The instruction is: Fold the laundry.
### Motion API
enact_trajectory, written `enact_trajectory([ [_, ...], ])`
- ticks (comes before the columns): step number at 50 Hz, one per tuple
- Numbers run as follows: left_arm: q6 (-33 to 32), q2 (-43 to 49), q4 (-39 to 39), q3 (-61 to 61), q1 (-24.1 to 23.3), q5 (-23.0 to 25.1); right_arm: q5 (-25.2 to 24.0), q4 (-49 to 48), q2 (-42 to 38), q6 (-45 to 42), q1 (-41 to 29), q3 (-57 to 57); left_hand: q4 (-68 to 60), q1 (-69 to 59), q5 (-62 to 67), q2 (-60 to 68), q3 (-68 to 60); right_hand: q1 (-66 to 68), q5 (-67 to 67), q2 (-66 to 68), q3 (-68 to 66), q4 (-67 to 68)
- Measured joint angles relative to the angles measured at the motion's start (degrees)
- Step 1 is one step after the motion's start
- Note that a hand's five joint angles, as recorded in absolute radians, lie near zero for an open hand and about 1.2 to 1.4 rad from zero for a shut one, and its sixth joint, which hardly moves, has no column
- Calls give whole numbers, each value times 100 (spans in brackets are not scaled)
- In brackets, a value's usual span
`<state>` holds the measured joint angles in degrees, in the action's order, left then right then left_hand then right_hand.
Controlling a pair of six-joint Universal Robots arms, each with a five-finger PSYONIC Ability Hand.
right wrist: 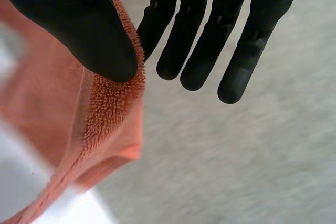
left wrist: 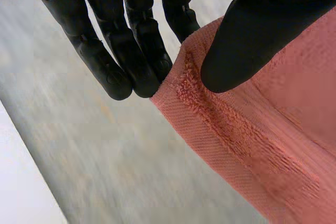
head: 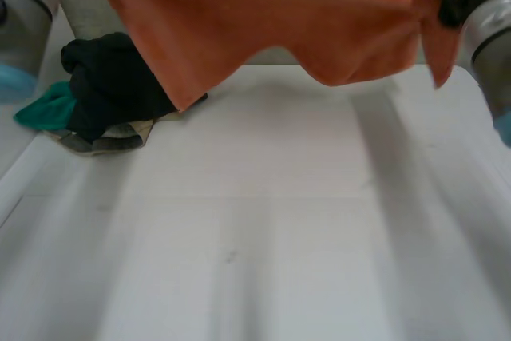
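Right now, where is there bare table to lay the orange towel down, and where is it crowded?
The white table is bare right of the pile of dark clothes and forward to the near edge. Crowded: the far left corner, with that pile and a teal cloth. The orange towel hangs above the far side.

White table (head: pixel 279 237), faintly streaked surface

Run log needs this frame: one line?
left hand: pinches orange towel corner | right hand: pinches its other end | towel: hangs spread between hands, above white table | dark clothes pile: on table, left side
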<state>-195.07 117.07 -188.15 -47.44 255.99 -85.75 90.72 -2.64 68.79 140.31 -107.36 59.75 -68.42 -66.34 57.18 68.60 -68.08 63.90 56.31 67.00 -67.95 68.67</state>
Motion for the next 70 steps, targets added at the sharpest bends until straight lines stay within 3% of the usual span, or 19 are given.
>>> enact_trajectory([
  [13, -606, 365, -34, -2432, 279, 481, -772, 929, -1044, 56, 124, 1434, -2, 0, -1, 2, 0, 0, 0, 0, 0, 0],
  [19, -849, 460, -74, -2785, 510, 684, -593, 907, -1412, 558, 249, 1668, -3, 0, -1, 2, 0, -131, -620, -756, 798, -852],
  [25, -802, 396, -2, -2819, 685, 713, -394, 921, -1408, 1403, 371, 1689, -3, 0, -1, 2, -1, -2439, -2756, -2780, 2824, -2907],
  [33, -642, 320, 170, -2865, 741, 769, -389, 1334, -1349, 1884, 590, 1733, -3, 0, -1, 2, 0, -2990, -3505, -3413, 3539, -3621],
  [41, -630, 313, 257, -2880, 707, 846, -589, 1498, -1392, 1549, 748, 1923, -3, 0, -1, 2, 0, -2990, -3548, -3435, 3553, -3634],
  [53, -641, 303, 253, -2892, 712, 874, -782, 534, -1599, 287, 986, 2183, -3, 0, -1, 2, 0, -2971, -3208, -3333, 3389, -3469],
  [70, -645, 277, 256, -2931, 693, 876, -788, -86, -1856, 292, 1065, 2008, -3, 0, 0, 2, -1, -2919, -3047, -2405, 2503, -2579],
])
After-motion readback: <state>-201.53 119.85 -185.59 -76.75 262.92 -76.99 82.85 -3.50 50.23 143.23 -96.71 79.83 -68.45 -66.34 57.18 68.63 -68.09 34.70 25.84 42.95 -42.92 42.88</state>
